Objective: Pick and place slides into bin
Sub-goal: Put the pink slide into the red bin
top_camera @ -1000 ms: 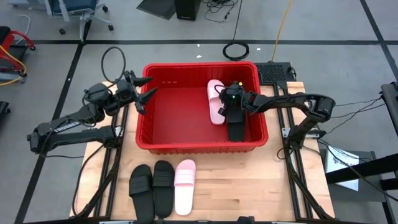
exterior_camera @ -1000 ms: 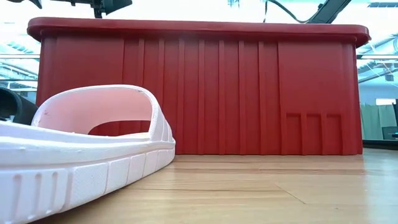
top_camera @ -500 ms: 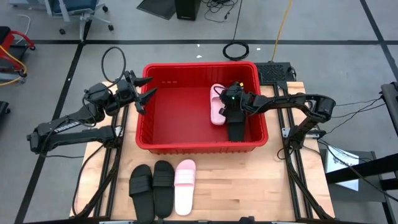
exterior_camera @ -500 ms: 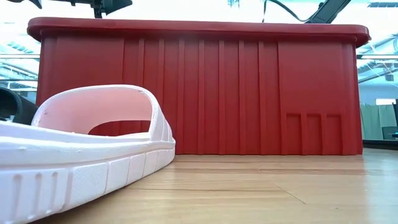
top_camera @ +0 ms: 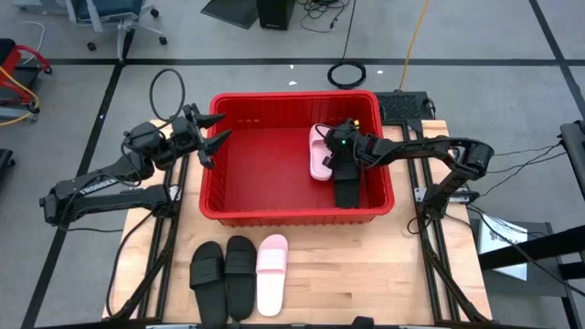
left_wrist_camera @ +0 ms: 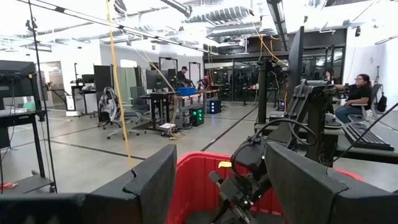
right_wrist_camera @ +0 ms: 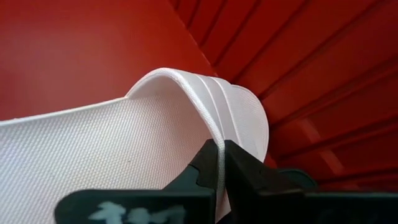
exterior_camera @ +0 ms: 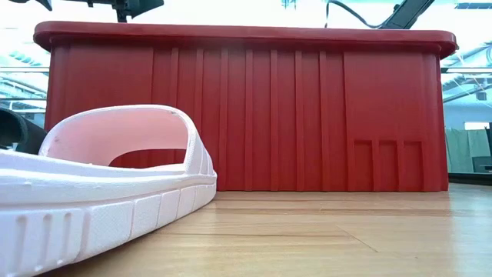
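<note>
The left end effector (top_camera: 212,132) hangs wide open and empty over the bin's (top_camera: 274,216) left rim. Inside at right, the right end effector (top_camera: 331,153) pinches a pink slide's (top_camera: 319,155) strap edge. That thin grip could slip, dropping it crooked onto the bin floor.

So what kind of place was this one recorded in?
Most likely a robotics lab or workshop: a wooden table on a metal frame, standing on a grey concrete floor. The left wrist view shows open workstations with monitors, office chairs and a seated person.
</note>
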`<act>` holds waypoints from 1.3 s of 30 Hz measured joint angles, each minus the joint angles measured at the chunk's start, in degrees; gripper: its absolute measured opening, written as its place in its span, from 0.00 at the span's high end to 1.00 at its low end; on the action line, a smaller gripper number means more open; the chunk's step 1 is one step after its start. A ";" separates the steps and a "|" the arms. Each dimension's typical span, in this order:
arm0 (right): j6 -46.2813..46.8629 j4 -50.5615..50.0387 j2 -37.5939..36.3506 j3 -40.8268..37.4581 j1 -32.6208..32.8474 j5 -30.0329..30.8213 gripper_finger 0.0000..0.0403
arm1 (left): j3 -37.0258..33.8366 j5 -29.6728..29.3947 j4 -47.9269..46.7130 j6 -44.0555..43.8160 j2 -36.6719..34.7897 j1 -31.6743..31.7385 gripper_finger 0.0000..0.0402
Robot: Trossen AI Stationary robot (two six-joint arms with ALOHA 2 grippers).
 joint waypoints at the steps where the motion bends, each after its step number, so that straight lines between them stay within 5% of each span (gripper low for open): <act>1: 0.37 0.02 0.00 0.00 0.01 -0.16 0.98 | 0.00 0.02 -0.01 -0.02 0.00 0.00 0.38; 26: 3.25 0.32 0.00 0.04 0.02 -7.23 0.53 | 0.00 0.09 -0.31 -0.92 0.00 0.04 0.38; 39: -1.00 10.77 -0.81 0.04 4.45 -7.27 0.46 | -0.01 3.94 -0.40 -2.67 -0.01 0.00 0.38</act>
